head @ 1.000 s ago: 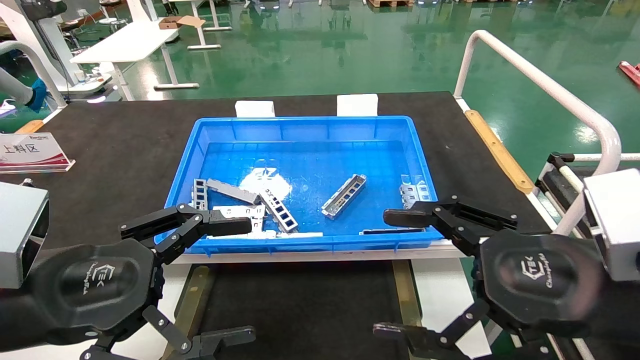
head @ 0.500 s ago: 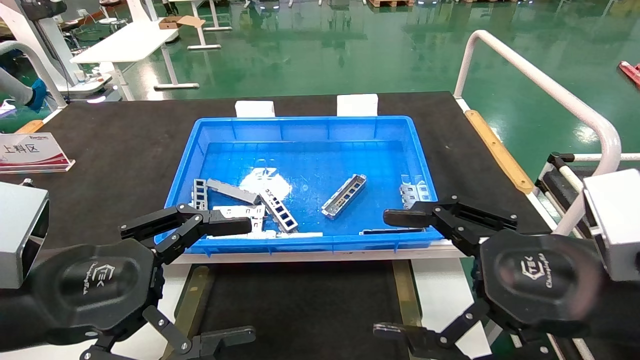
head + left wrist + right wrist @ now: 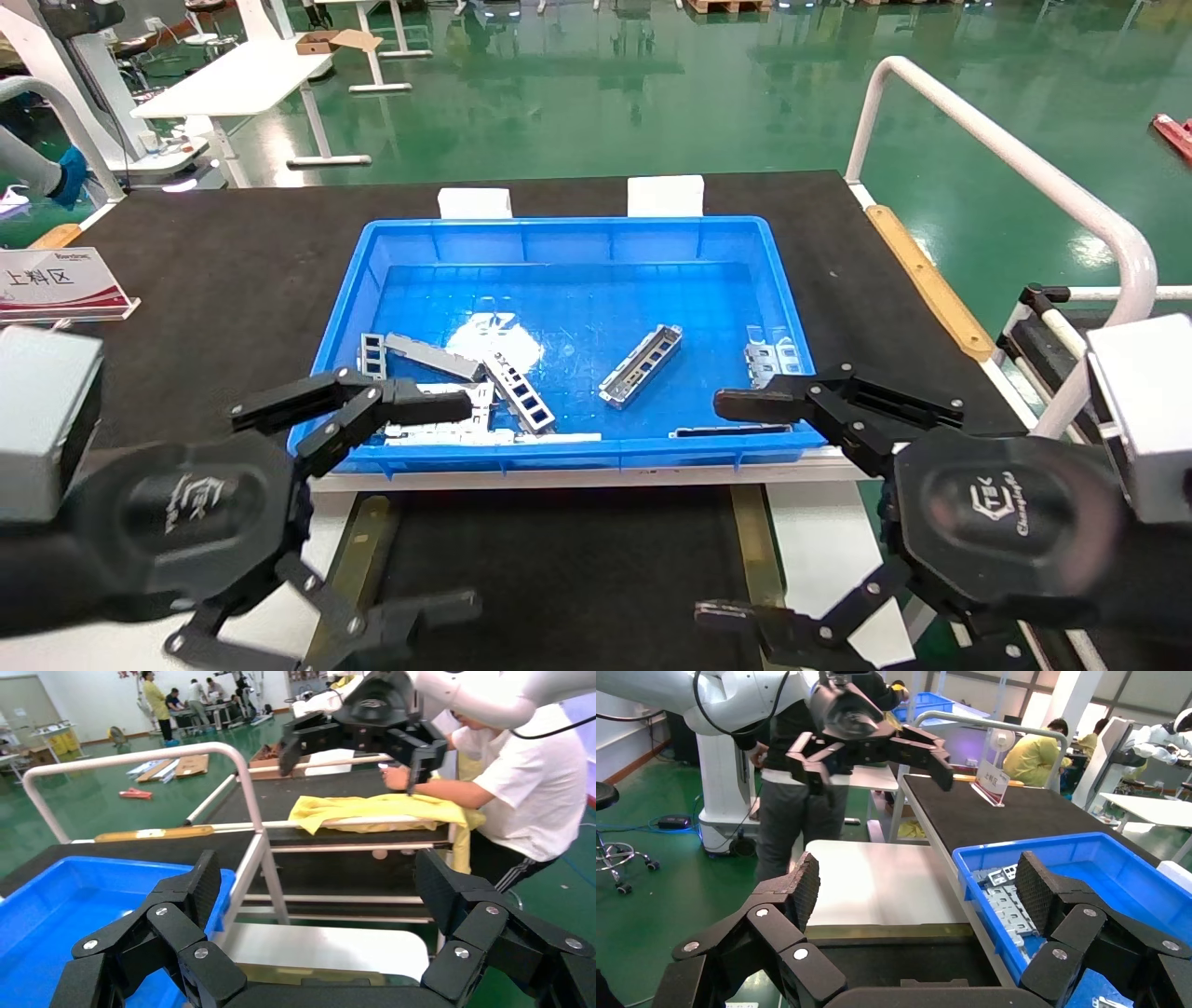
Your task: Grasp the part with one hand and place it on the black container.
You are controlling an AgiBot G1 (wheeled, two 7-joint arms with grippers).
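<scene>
Left tool wide open, empty, right tool likewise, seemingly

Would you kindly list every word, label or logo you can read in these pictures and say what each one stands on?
"上料区": on the white and red desk sign at the table's far left; the small line above it is too small to read.
"TEK": logo on the right gripper housing; the script beneath is too blurred to be sure of.
Logo on the left gripper housing: blurred, unreadable.
Blue bin: no text visible.
</scene>
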